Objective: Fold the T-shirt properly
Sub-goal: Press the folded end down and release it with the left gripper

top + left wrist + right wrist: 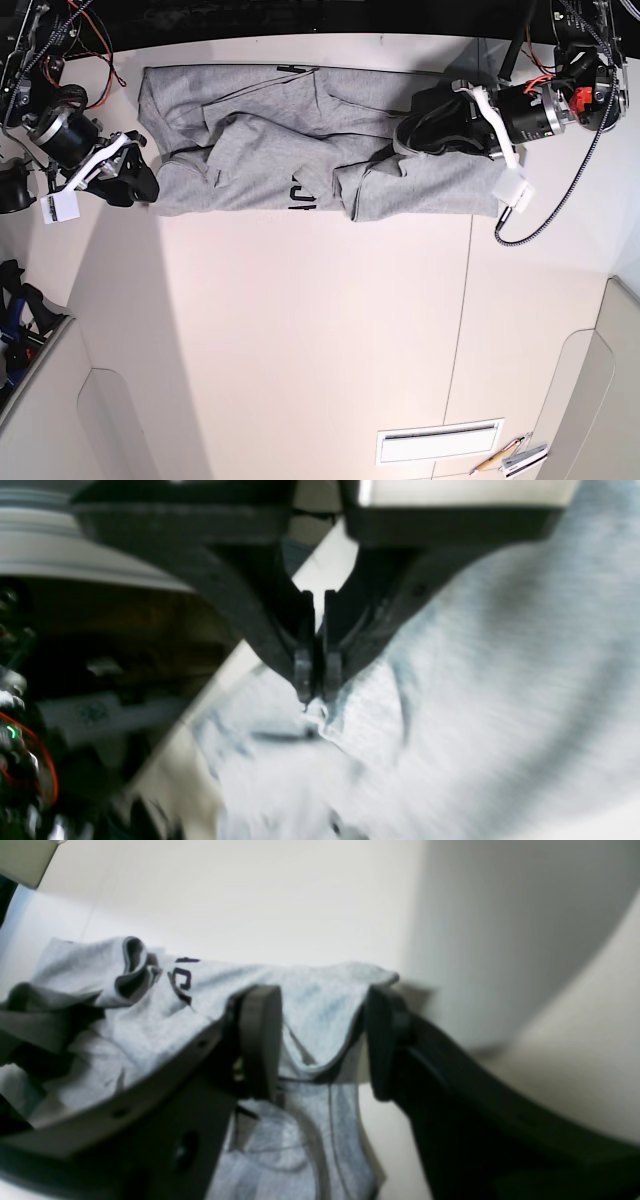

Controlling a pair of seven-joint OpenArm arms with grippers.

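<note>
Across the upper part of the base view, the T-shirt lies crumpled in a long band on the white table, its light heather-grey knit rumpled into soft ridges and folds. Black block lettering shows at its lower edge near the middle, too folded to read; in the right wrist view a few black letter strokes sit beside the ribbed neck, also unreadable.

At the upper right of the base view the left gripper rests on the cloth; its wrist view shows the black jaws clenched on a small pinch of the fabric, the tips nearly touching. At the left edge of the base view the right gripper sits at the shirt's end, jaws spread wide, with a hemmed edge of the cloth between them but not clamped.

Below the shirt the table is bare down to a slotted vent and some pencils at the lower right.
</note>
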